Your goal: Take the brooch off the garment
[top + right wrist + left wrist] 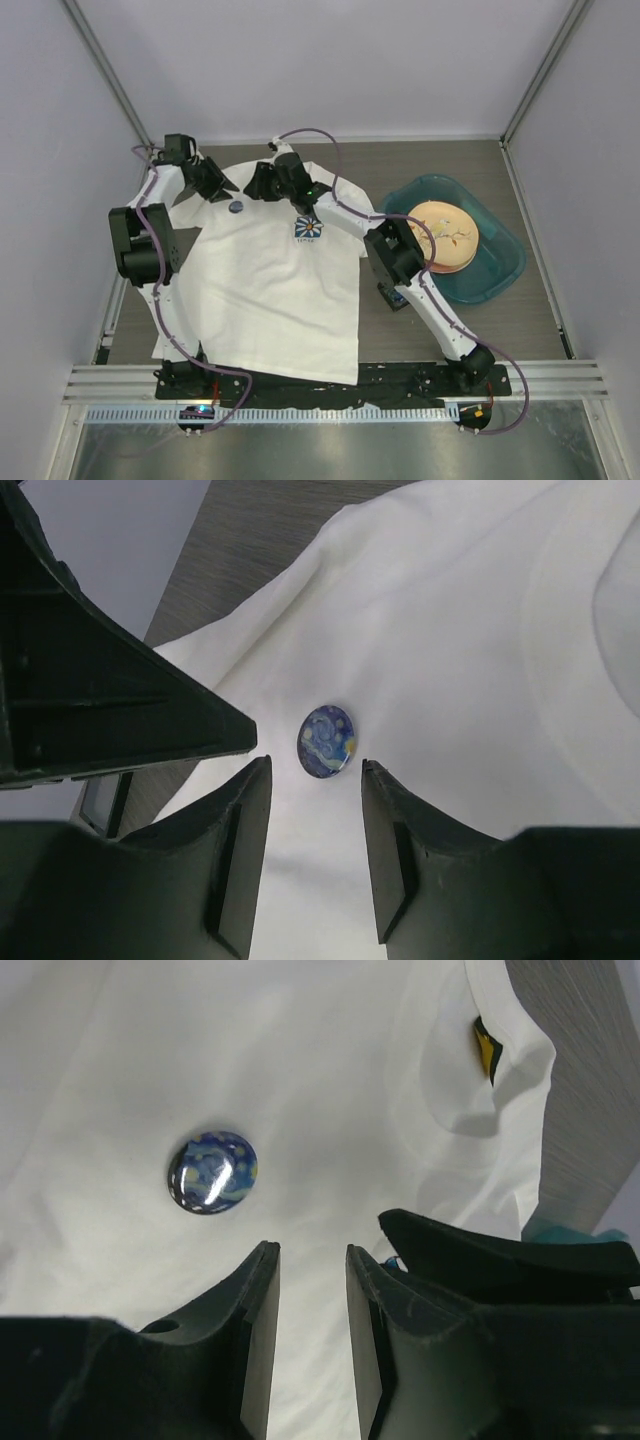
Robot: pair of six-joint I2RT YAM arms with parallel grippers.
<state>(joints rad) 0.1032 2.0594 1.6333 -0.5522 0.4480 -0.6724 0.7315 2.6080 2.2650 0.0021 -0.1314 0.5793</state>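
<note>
Plainly, left pincer (310, 1250) and right pincer (315, 763) both spread, empty; brooch (327, 741) whole on garment (450, 630), neck label (487, 1048) half hidden.

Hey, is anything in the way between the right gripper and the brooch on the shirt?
Nothing visible. In the right wrist view the brooch lies just past the open right gripper, with only bare white T-shirt between them.

Brooch (236, 207) lies on garment (270, 290), left of emblem (308, 229).

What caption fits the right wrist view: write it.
Open right gripper aimed at the blue brooch on the white T-shirt.
</note>
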